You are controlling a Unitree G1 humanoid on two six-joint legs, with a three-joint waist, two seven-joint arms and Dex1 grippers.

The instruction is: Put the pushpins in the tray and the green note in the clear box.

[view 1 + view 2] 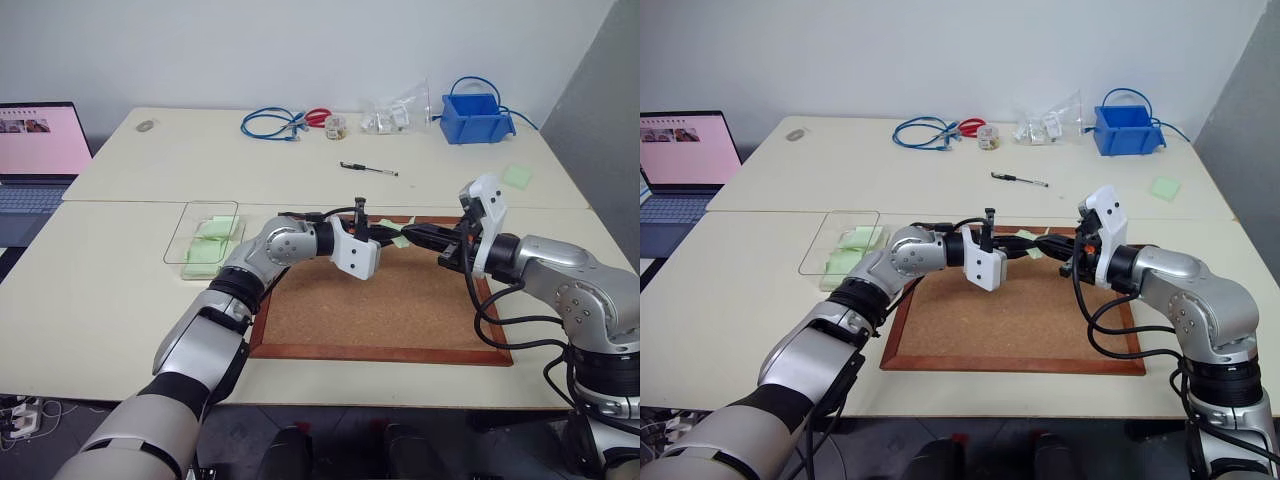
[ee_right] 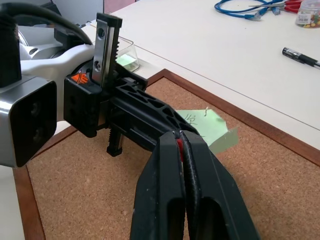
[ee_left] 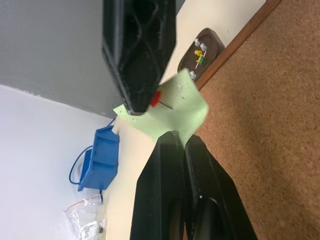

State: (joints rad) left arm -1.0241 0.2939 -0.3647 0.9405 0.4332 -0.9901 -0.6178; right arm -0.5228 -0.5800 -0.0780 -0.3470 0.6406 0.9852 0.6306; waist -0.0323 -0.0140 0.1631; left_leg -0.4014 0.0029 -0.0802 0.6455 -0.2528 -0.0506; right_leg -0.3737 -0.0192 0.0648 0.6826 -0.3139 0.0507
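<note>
Left eye view: both tools meet over the far edge of the cork board, near 12 o'clock of its frame. The left tool has its fingers pressed together on the green note; the right tool faces it from 3 o'clock, also pressed together. The clear box sits well apart at 9 o'clock on the worktop, already holding green slips.

Left wrist view: the note hangs from the left tool's tips, and the right tool nips a red pushpin at the note's edge. The tray, just beside the board frame, holds white and yellow pins.

Right wrist view: a sliver of red shows between the right tool's closed fingers.

Risks, as I judge them: pulling the 2 tools apart askew could tear the paper; a weak pinch on so tiny a head could let the pin drop onto the cork; a thin hold on the note's edge could let it slip free.
</note>
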